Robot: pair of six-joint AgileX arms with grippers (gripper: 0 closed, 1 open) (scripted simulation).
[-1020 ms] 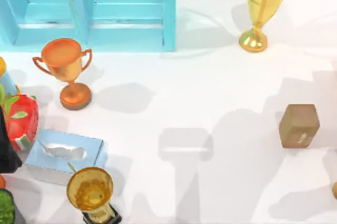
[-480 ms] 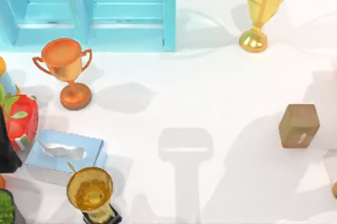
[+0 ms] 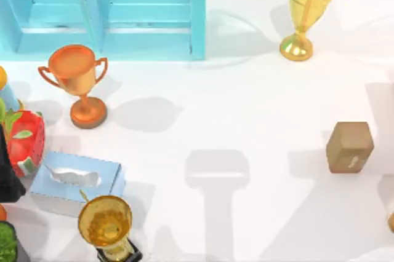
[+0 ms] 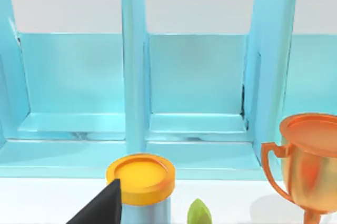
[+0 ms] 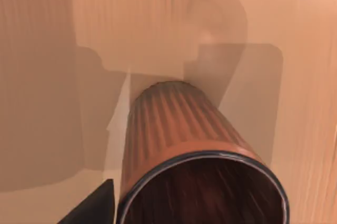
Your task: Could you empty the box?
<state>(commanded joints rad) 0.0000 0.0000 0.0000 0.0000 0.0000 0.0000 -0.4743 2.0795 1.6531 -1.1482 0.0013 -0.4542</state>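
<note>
Nothing on the bench (image 3: 246, 120) is in hand, and by my reckoning the job is at a late step, the right arm having drawn back from the bench. The small brown box (image 3: 349, 146) stands by the bench's right edge, about halfway along it, shut as far as I can see and touched by nothing. A pale blue tissue box (image 3: 77, 179) with a tissue poking out lies near the left edge, just beside a gold trophy (image 3: 106, 225) at the front edge. I cannot tell for certain which of the two is meant, though the brown one is my guess. The right gripper (image 5: 92, 205) hangs over the open mouth of a ribbed orange-brown bin (image 5: 179, 129) standing on a wood-toned surface. Whether its jaws are released or clenched I cannot tell. The left gripper (image 4: 100, 209) sits low at the left edge, facing the blue shelf unit (image 4: 195, 82) along the back edge, with a yellow-lidded can (image 4: 140, 177) just before it and a copper trophy (image 4: 310, 155) to one side. Its jaws I cannot judge either. The next move, I'd say, calls for the right arm to hold still off the bench's right side, away from the brown box, keeping clear of the tall gold cup (image 3: 306, 10) at the back right.
</note>
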